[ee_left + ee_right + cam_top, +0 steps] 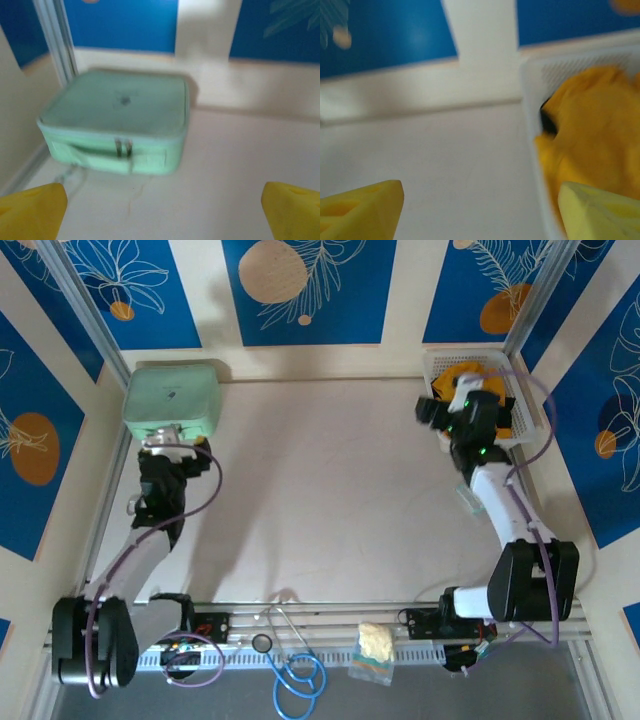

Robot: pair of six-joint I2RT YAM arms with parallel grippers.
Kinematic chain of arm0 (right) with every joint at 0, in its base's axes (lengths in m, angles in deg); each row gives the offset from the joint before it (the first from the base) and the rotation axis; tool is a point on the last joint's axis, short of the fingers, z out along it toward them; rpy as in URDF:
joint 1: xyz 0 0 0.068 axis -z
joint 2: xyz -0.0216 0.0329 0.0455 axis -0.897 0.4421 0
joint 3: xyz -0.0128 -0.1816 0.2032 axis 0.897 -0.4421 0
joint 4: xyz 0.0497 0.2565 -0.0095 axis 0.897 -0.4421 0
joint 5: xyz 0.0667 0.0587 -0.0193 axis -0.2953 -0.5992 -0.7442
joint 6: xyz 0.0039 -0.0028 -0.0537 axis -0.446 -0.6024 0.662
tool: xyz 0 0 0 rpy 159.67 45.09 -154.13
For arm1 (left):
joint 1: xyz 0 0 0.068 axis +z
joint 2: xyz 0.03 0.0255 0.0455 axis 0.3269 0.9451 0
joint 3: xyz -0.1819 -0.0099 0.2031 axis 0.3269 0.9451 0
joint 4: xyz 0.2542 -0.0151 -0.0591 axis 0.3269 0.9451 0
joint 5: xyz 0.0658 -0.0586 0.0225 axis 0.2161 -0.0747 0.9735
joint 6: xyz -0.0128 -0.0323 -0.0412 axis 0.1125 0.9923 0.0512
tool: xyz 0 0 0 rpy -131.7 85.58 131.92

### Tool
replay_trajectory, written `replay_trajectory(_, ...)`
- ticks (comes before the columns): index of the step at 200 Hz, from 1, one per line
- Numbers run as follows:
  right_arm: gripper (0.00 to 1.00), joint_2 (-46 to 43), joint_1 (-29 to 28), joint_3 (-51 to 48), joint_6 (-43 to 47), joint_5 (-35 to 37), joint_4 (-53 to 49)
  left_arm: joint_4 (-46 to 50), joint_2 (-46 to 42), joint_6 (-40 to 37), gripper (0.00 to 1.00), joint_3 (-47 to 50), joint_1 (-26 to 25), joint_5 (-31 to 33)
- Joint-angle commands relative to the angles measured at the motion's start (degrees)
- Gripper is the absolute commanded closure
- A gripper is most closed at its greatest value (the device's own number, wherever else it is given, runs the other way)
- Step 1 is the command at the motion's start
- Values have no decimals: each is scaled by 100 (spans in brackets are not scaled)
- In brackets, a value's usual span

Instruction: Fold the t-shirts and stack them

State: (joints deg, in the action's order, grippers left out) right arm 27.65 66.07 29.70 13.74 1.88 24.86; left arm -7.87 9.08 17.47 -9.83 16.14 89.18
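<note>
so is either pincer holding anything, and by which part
Nothing is held: left pincer open at the mint-green zipped case; right pincer open at the white mesh basket with the orange-yellow cloth t-shirt.

L arm (148, 548), R arm (497, 490): white links, blk joints | purple cables (216, 485) | fingers (30, 212) yellow | R green LEDs

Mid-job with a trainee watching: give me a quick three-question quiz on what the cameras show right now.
1. True or false: the plain orange-yellow cloth t-shirt lies outside the white mesh plastic basket.
2. The left tool faces: A) a mint-green zipped soft case; B) a red bowl; C) a glass bottle.
3. Fill in: the right tool's fingers stand ____.
Key: 1 false, it sits bunched inside; 2 A; 3 open.
</note>
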Motion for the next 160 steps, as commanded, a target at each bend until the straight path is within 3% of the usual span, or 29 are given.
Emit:
replay_trajectory(1,20,718,394,988,-549,244,-2220,2162,-61,614,1,-756,-65,-50)
replay_trajectory(30,37,1998,880,2630,-588,-349,-3339,3192,96,806,0,-1370,-185,-545)
replay_trajectory(83,36,3869,1164,4700,-609,-757,-4254,4120,155,866,1,-1933,-560,-511)
replay_trajectory(138,33,4983,1264,5712,-819,-1017,-4883,4754,537,729,0,-2350,-1005,-463)
replay_trajectory(160,40,5159,1259,5730,-837,-1137,-4901,4802,592,701,0,-2402,-1154,-362)
